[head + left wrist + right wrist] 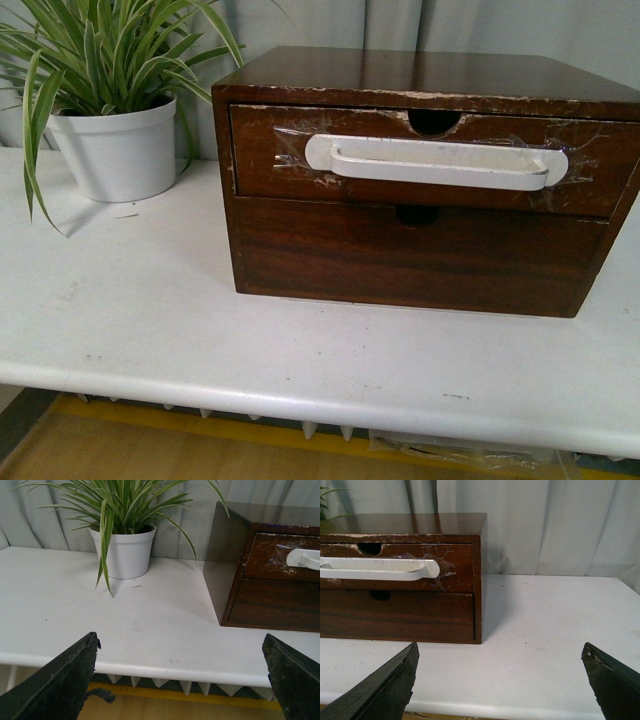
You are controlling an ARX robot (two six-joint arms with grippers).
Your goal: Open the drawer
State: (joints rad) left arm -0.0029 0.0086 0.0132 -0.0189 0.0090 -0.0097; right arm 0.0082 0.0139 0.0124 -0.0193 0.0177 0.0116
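Note:
The drawer (270,150) is the upper one in a dark brown wooden box (400,75) on the white table. It is shut, has chipped edges, a half-round notch (434,121) and a long white handle (436,162) taped on. It also shows in the left wrist view (272,555) and the right wrist view (452,562). My left gripper (182,647) is open and empty, off the table's front edge, left of the box. My right gripper (500,652) is open and empty, before the table's front edge, right of the box. Neither gripper shows in the front view.
A plain lower drawer front (400,255) without a handle sits under the upper one. A white pot with a green plant (118,150) stands at the back left of the table (150,320). Grey curtains hang behind.

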